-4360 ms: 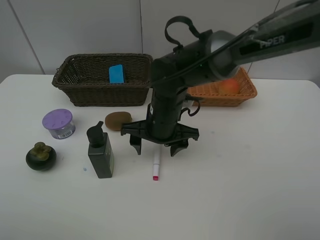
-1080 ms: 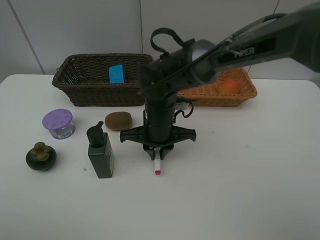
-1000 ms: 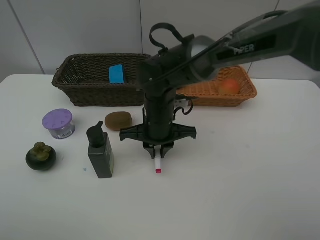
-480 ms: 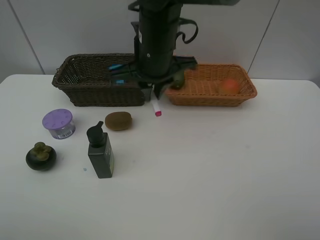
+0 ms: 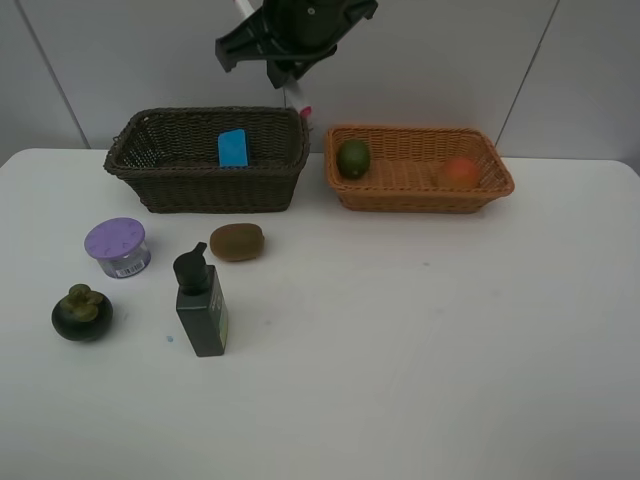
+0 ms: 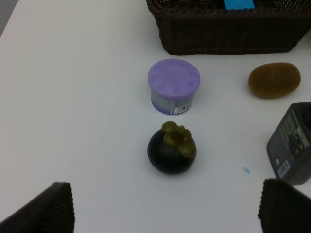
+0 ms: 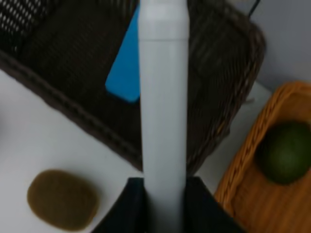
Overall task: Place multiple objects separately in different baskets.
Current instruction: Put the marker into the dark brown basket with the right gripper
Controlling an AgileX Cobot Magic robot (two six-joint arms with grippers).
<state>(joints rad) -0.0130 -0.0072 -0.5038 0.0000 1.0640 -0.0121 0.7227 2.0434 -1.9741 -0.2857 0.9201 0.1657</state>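
High over the right end of the dark brown basket [image 5: 205,188], my right gripper [image 5: 288,78] is shut on the white pen [image 5: 298,100], whose red tip points down. In the right wrist view the pen [image 7: 164,97] stands between the fingers [image 7: 129,206], above the basket's near wall [image 7: 97,131] and the blue eraser [image 7: 127,68]. My left gripper [image 6: 165,213] hangs open over the mangosteen [image 6: 171,148] and the purple-lidded jar [image 6: 174,86]. The orange-tan basket [image 5: 420,198] holds the green fruit [image 5: 353,158] and the orange-red fruit [image 5: 460,170].
On the white table lie the kiwi [image 5: 237,241], the dark green pump bottle [image 5: 201,305], the jar [image 5: 117,247] and the mangosteen [image 5: 81,312], all left of centre. The blue eraser [image 5: 232,147] lies inside the dark basket.
My right gripper lifted the pen off the table in front of the baskets and carried it up and back to above the dark basket's right end.
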